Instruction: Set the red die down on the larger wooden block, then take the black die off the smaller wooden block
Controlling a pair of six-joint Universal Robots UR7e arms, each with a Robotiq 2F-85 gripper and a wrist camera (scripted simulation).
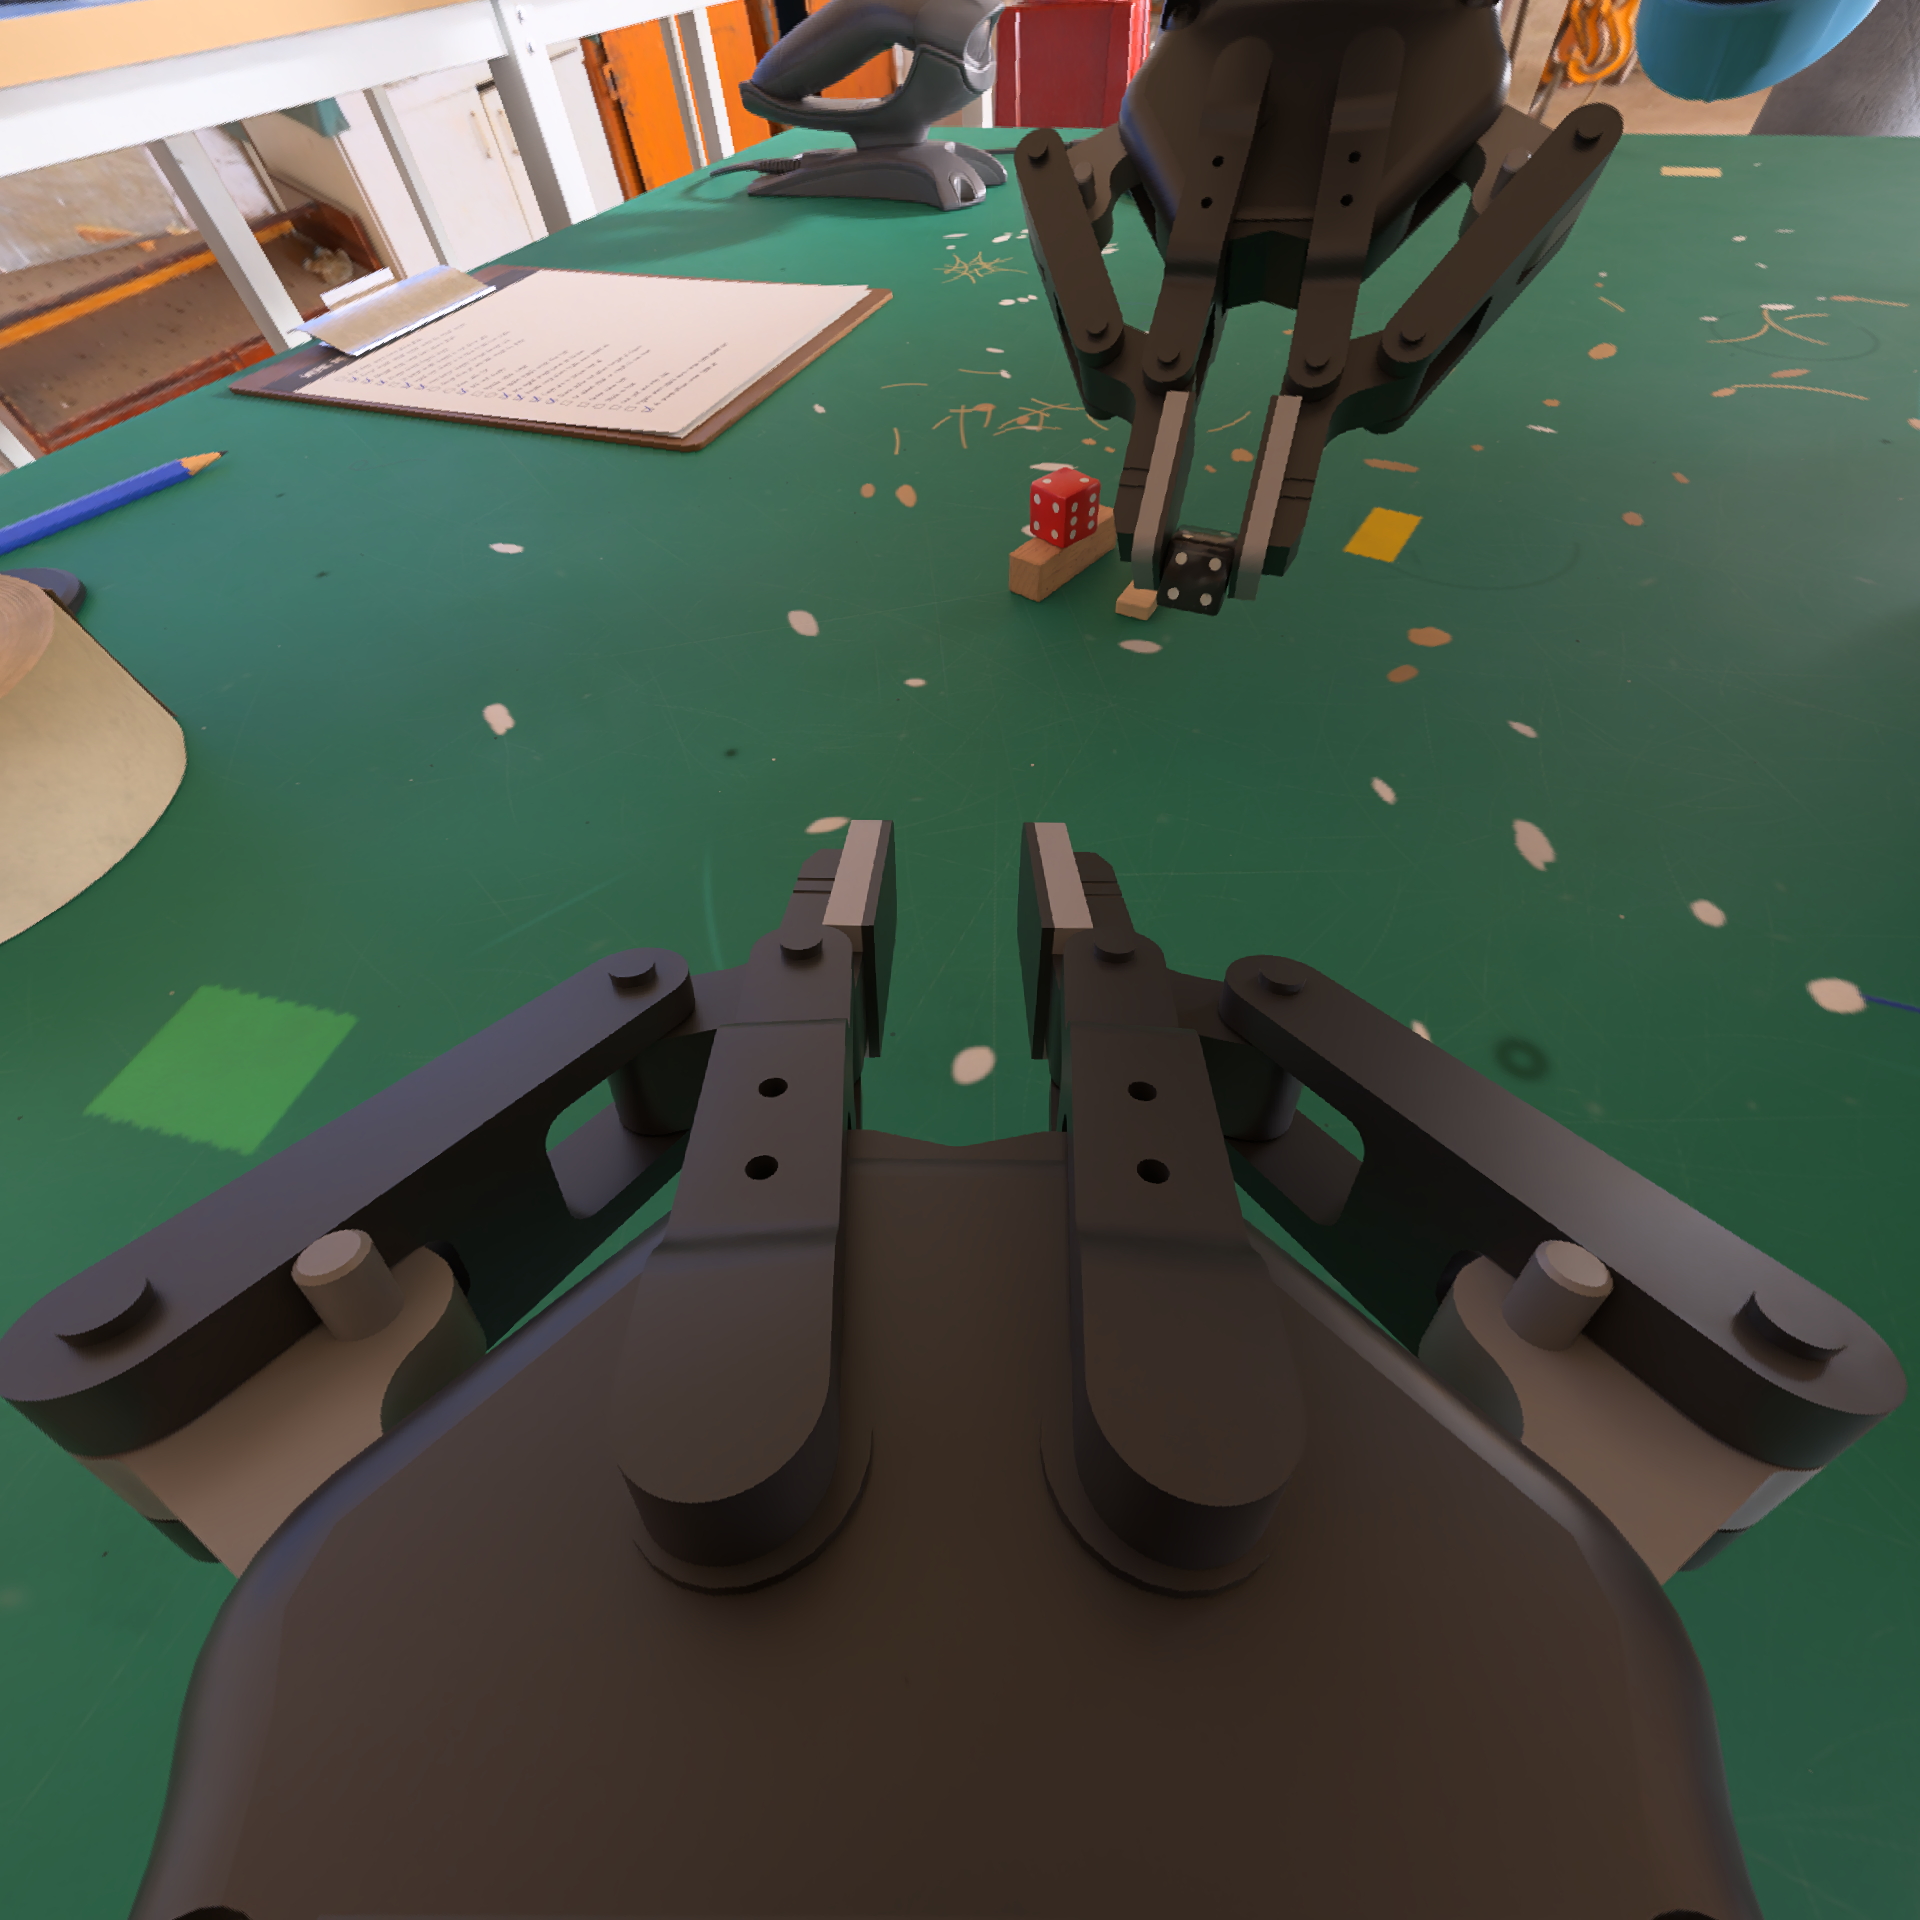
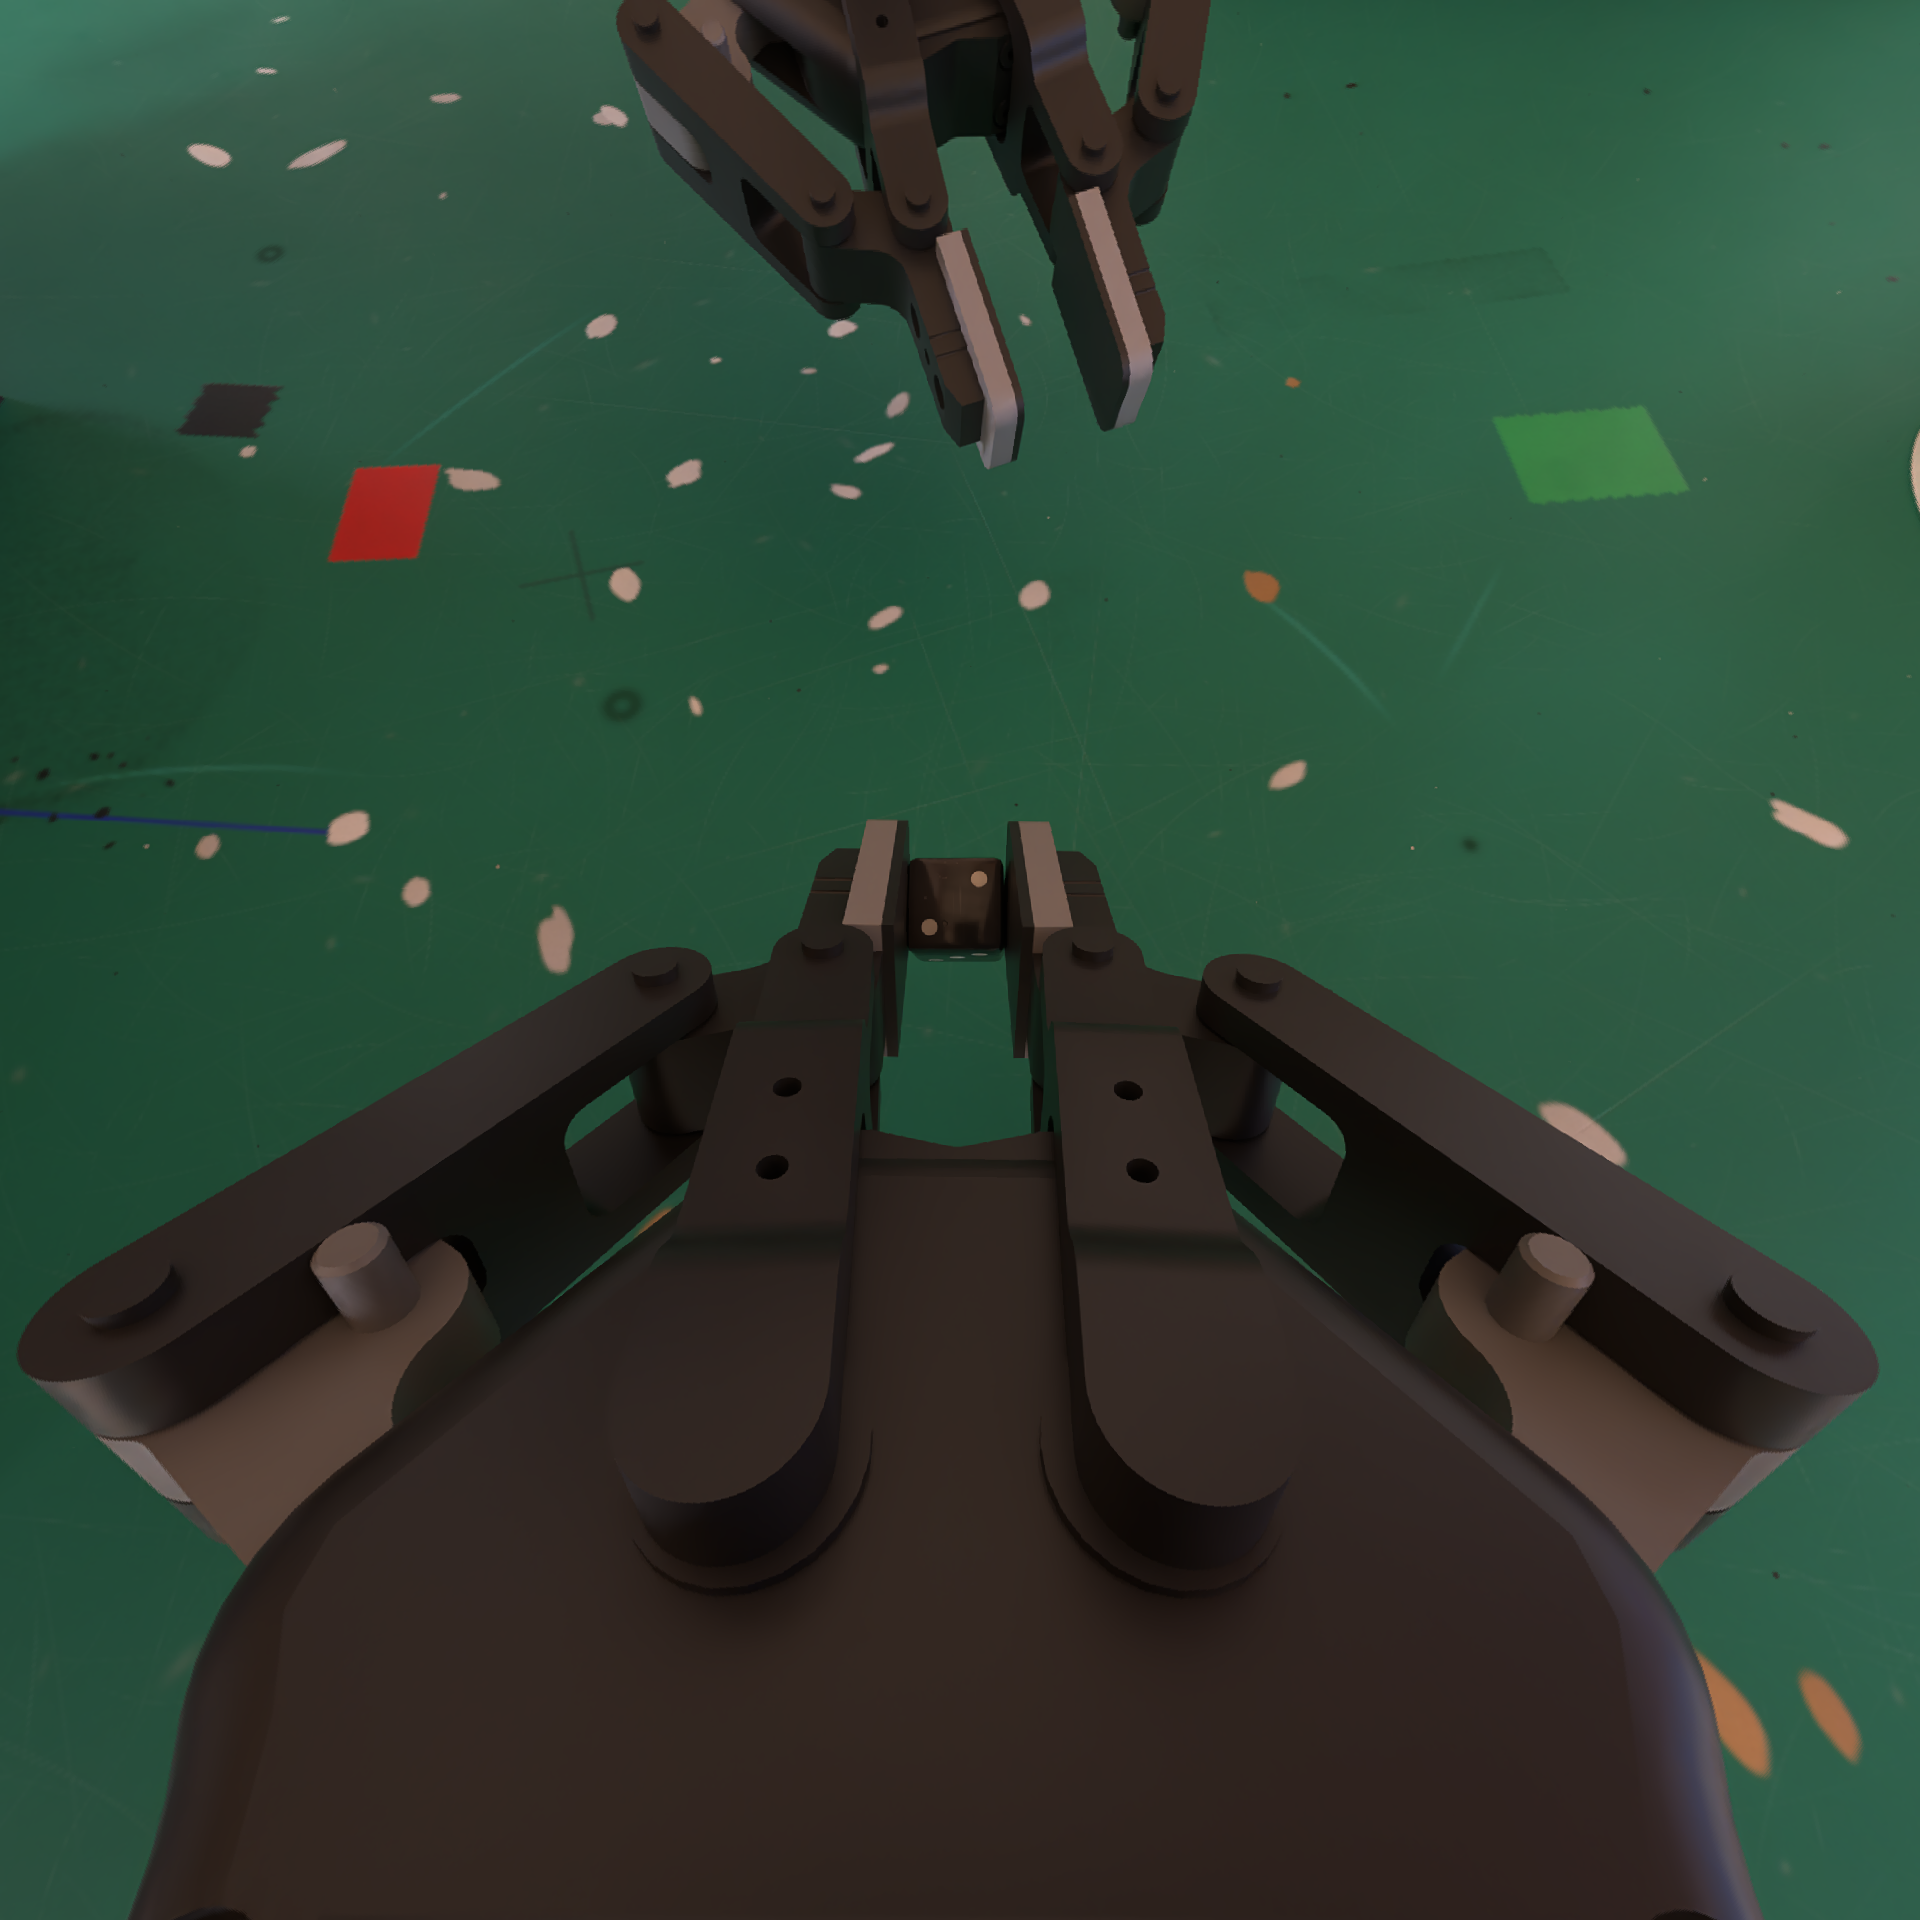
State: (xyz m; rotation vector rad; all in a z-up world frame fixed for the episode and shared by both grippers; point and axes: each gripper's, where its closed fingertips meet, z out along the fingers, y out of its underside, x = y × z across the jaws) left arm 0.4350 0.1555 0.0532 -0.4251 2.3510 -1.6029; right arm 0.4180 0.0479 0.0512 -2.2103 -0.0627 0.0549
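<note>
Through the left wrist view I see my left claw (image 1: 956, 831) partly open with nothing between its pads, hanging over bare green surface (image 1: 623, 727). Well ahead, the red die (image 1: 1063, 506) sits on the larger wooden block (image 1: 1060, 561), and just beside it my right claw (image 1: 1195, 582) is clamped on the black die (image 1: 1195, 579), which is next to the smaller wooden block (image 1: 1136, 601); whether die and block touch I cannot tell. A clipboard (image 1: 582, 353), a blue pencil (image 1: 104, 499) and a grey scanner on a stand (image 1: 883, 114) lie farther off, none in the way. Through the right wrist view, my right claw (image 2: 956, 883) pinches the black die (image 2: 956, 902) between both pads above the surface (image 2: 1351, 675); the left claw (image 2: 1060, 436) hangs opposite, empty, with red (image 2: 384, 512) and green (image 2: 1588, 454) patches to either side.
</note>
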